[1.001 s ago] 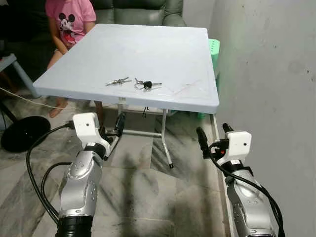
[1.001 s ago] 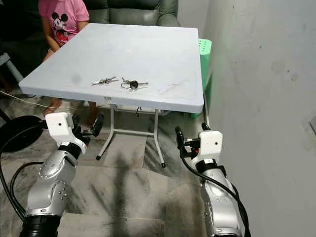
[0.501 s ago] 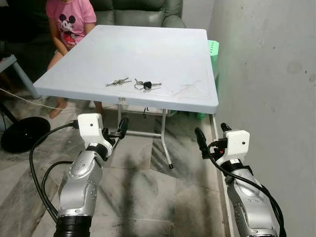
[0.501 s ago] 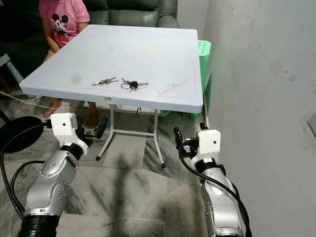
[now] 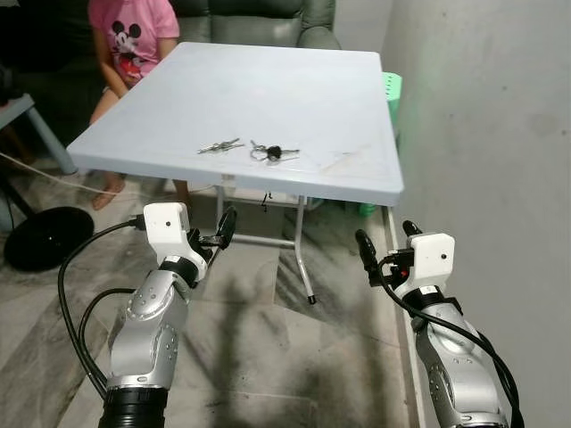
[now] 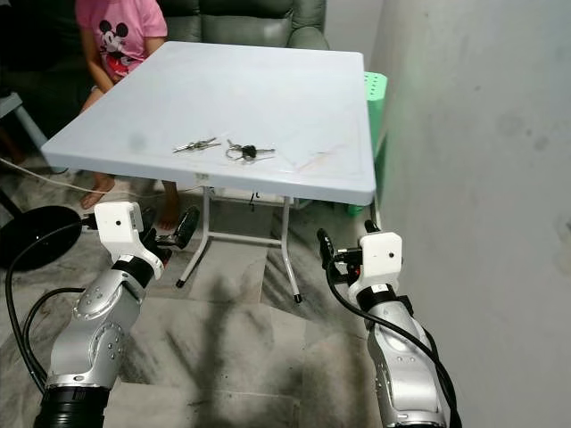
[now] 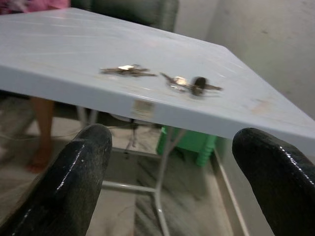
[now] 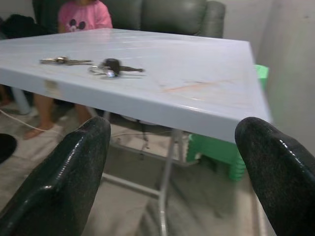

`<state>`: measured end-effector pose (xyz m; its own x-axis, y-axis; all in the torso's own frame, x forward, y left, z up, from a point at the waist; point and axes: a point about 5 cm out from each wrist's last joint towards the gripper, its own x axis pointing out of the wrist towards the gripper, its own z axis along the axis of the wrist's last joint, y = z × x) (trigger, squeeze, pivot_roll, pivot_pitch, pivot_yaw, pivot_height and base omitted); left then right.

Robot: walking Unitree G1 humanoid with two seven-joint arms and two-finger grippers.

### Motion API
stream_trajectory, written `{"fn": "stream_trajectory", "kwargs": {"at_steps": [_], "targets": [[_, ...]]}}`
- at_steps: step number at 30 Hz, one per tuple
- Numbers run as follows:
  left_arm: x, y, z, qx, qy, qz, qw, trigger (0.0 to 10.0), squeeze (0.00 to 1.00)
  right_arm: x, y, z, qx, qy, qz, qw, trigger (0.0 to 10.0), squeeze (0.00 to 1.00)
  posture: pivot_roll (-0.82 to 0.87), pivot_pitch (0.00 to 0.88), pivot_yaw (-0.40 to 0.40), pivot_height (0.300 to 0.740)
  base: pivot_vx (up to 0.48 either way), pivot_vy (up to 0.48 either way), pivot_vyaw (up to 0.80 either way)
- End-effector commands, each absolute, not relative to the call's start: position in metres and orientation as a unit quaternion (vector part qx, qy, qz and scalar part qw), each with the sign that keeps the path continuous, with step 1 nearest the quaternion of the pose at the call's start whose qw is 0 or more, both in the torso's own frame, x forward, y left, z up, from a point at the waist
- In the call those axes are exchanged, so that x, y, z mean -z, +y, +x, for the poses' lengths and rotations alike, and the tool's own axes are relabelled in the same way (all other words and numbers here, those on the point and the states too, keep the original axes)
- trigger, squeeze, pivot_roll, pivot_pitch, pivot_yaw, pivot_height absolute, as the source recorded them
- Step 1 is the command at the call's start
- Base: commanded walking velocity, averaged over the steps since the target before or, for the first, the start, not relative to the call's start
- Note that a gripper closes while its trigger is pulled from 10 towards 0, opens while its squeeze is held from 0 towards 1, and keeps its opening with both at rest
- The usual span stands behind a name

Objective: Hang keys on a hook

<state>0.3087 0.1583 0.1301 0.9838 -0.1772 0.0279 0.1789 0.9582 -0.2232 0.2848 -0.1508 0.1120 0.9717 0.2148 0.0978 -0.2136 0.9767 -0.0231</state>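
Two sets of keys lie near the front edge of the pale blue folding table (image 5: pixel 303 80): a silver bunch (image 5: pixel 219 146) and, just right of it, a ring with a black-headed key (image 5: pixel 275 152). My left gripper (image 5: pixel 212 236) hovers open in front of the table edge, facing the silver bunch. In front of the table's right front corner, my right gripper (image 5: pixel 385 239) is also open and holds nothing. Both wrist views look past wide-apart black fingers (image 7: pixel 74 182) (image 8: pixel 64 172) at the silver bunch (image 7: pixel 127 71) (image 8: pixel 63 61) and the black-headed key (image 7: pixel 193 84) (image 8: pixel 112 67).
A person in a pink shirt (image 5: pixel 134 36) sits on a grey sofa (image 5: pixel 259 18) behind the table's far left corner. A bare grey wall (image 5: pixel 500 134) runs close along the right. A green stool (image 5: pixel 389 89) stands between table and wall. A black round base (image 5: pixel 45 236) lies at left.
The camera has shifted slightly, so the table sits a little further right in view. My left gripper has hardly moved. The keys have not moved.
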Motion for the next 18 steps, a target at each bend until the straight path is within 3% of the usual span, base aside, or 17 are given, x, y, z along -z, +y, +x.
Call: {"fn": "stream_trajectory", "kwargs": {"at_steps": [1,18], "targets": [[-0.1315,0.1555,0.3103,0.094,-0.004,-0.115,0.989,10.0,0.00,-0.1158,-0.1527,0.2842,-0.107,-0.056,-0.010,0.993,10.0,0.00,-0.01,0.043,-0.004,0.740,0.000,0.442,0.00],[-0.1314,0.1545,0.3104,0.095,-0.005,-0.118,0.988,10.0,0.00,-0.1152,-0.1499,0.2835,-0.119,-0.053,-0.010,0.991,10.0,0.00,-0.01,0.024,-0.017,0.740,0.000,0.464,0.00]]}}
